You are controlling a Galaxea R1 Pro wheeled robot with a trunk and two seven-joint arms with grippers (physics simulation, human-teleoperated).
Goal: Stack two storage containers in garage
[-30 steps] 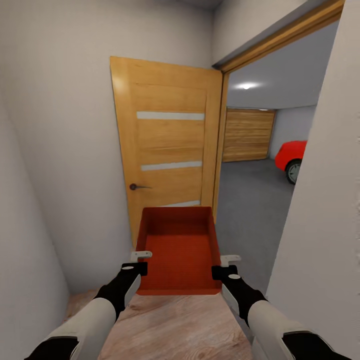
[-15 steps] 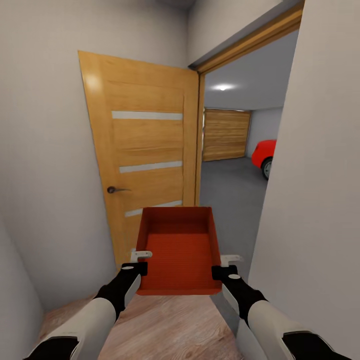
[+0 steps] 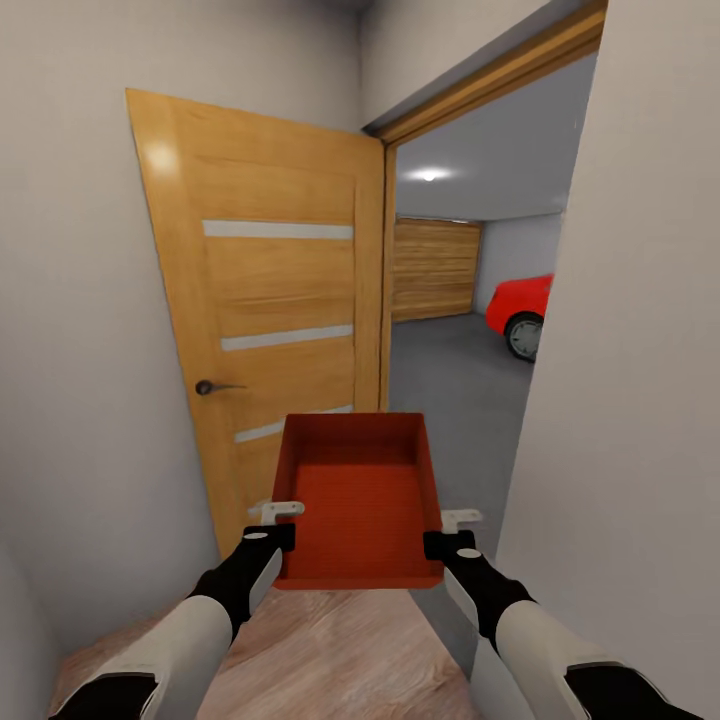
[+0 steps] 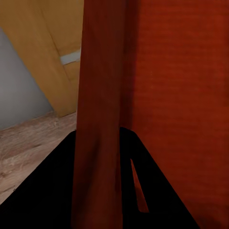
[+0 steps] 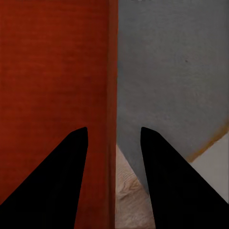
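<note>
One orange-red storage container (image 3: 360, 500) hangs in front of me above the wood-plank floor (image 3: 340, 650), held level by its two side walls. My left gripper (image 3: 280, 525) is shut on its left wall (image 4: 100, 95), and my right gripper (image 3: 445, 530) straddles its right wall (image 5: 110, 71), one finger on each side. The bin is empty. Through the open doorway I see the garage with its dark grey concrete floor (image 3: 450, 380) and a wood-panel garage door (image 3: 435, 268). The second container is out of view.
An open wooden door (image 3: 280, 320) with a dark handle (image 3: 210, 387) stands against the left wall. A white wall (image 3: 640, 400) edges the doorway close on my right. A red car (image 3: 520, 305) is parked inside the garage on the right.
The whole picture has shifted left and the doorway looms larger, so the camera has moved. The container and both grippers hold the same place in the view.
</note>
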